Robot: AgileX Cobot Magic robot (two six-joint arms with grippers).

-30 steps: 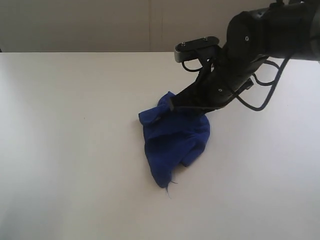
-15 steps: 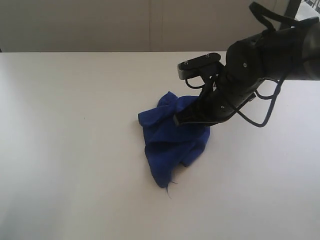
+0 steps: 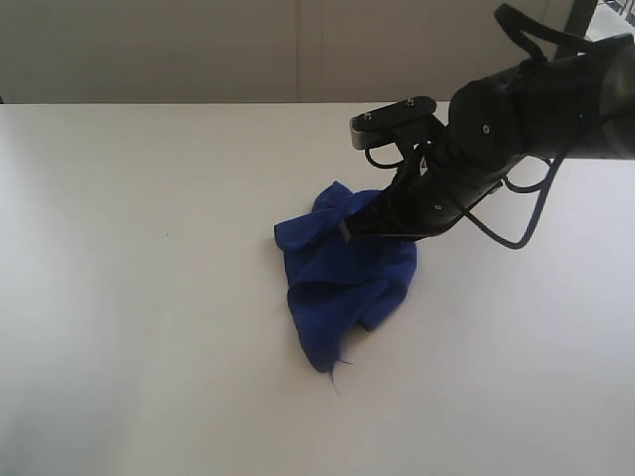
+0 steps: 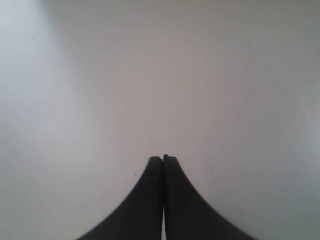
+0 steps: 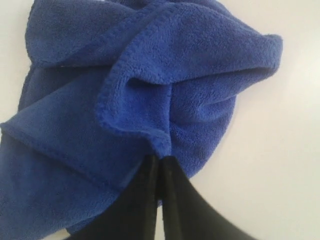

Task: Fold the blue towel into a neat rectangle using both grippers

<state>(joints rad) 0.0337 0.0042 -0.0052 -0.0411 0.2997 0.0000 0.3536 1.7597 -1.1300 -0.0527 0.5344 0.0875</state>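
Soft, even light, pale glare on the white table [image 3: 60, 178], slightly hazy, low-contrast pictures.

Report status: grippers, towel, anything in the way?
Left gripper shut, empty, over bare table. Right gripper shut, empty, over the blue towel. Towel crumpled in a heap, not yet folded. No obstruction in view.

The right arm's bulky, rounded matte black housing [image 3: 526, 109] carries a few small bright screw heads on its shell. Black cables [image 3: 523, 30] arch above it and loop out beneath it. A flat grey bracket [image 3: 394, 116] with tiny screws on its top sits at the wrist. The black right claw [image 3: 344, 230] has two narrow, tapering fingers [image 5: 185, 210]. The left claw [image 4: 163, 159] has the same smooth, curved black shape.
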